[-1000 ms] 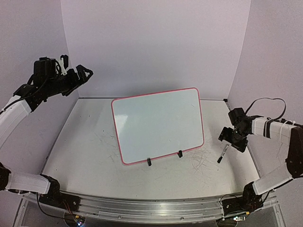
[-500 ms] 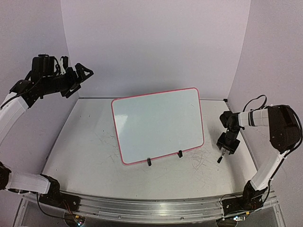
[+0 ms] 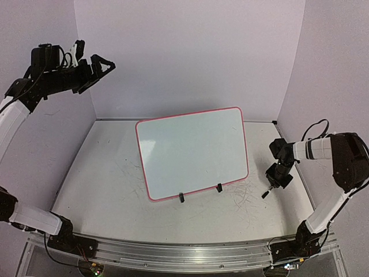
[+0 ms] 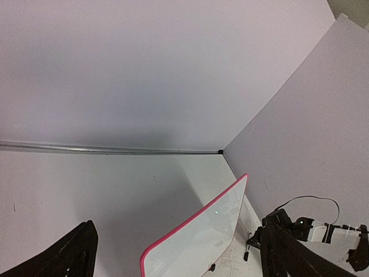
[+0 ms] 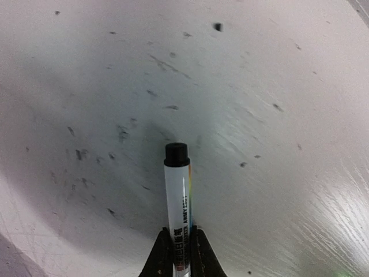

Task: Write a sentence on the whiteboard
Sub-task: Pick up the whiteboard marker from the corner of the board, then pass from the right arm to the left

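Observation:
The whiteboard (image 3: pixel 193 153) stands tilted at mid-table, white with a red-pink rim; its face is blank and no sentence shows on it. In the left wrist view the whiteboard (image 4: pixel 202 236) appears at a steep slant. Right of the board a white marker (image 3: pixel 267 192) with a black cap lies on the table. My right gripper (image 3: pixel 278 179) is down on the marker's rear end. In the right wrist view the right gripper (image 5: pixel 179 234) is shut on the marker (image 5: pixel 177 184), cap pointing away. My left gripper (image 3: pixel 97 59) hangs open high at the far left, and the left gripper (image 4: pixel 180 231) holds nothing.
Two black clip feet (image 3: pixel 181 198) prop the board's lower edge. Grey scribble scratches (image 3: pixel 245 196) mark the table left of the marker. Lilac walls close the back and both sides. The right arm's cable (image 3: pixel 320 122) loops above its wrist.
The right gripper came down over the marker and shut on it. The left arm rose higher and swung a little left, staying open.

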Action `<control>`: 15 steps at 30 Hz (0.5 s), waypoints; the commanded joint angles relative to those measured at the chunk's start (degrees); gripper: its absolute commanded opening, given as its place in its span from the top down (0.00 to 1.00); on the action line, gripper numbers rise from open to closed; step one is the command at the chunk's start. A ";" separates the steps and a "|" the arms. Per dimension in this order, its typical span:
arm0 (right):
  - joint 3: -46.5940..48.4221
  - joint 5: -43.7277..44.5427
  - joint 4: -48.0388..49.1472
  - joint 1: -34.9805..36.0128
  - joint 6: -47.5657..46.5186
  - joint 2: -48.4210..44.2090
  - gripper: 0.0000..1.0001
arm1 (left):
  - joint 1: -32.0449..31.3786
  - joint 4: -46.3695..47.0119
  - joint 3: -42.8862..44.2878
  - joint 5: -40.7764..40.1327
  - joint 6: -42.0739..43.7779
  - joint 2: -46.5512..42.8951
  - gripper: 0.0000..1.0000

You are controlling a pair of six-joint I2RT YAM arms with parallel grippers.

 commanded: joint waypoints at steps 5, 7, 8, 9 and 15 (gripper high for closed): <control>-4.95 4.63 -3.04 -0.21 -4.78 -18.37 1.00 | -0.73 1.63 4.20 10.52 5.66 5.15 0.01; -4.99 1.12 1.48 -0.21 -13.54 -25.56 1.00 | -2.93 3.19 2.87 10.85 4.49 4.96 0.02; -4.78 -1.75 4.21 -0.21 -18.31 -29.93 1.00 | -4.72 4.57 1.64 10.37 3.91 4.38 0.03; -4.73 -4.94 7.18 -0.19 -22.56 -34.44 1.00 | -6.90 6.14 0.44 9.56 3.42 3.67 0.03; -3.21 -27.02 26.66 -0.01 -31.12 -49.29 1.00 | -24.45 13.28 -4.77 -0.02 0.79 3.71 0.05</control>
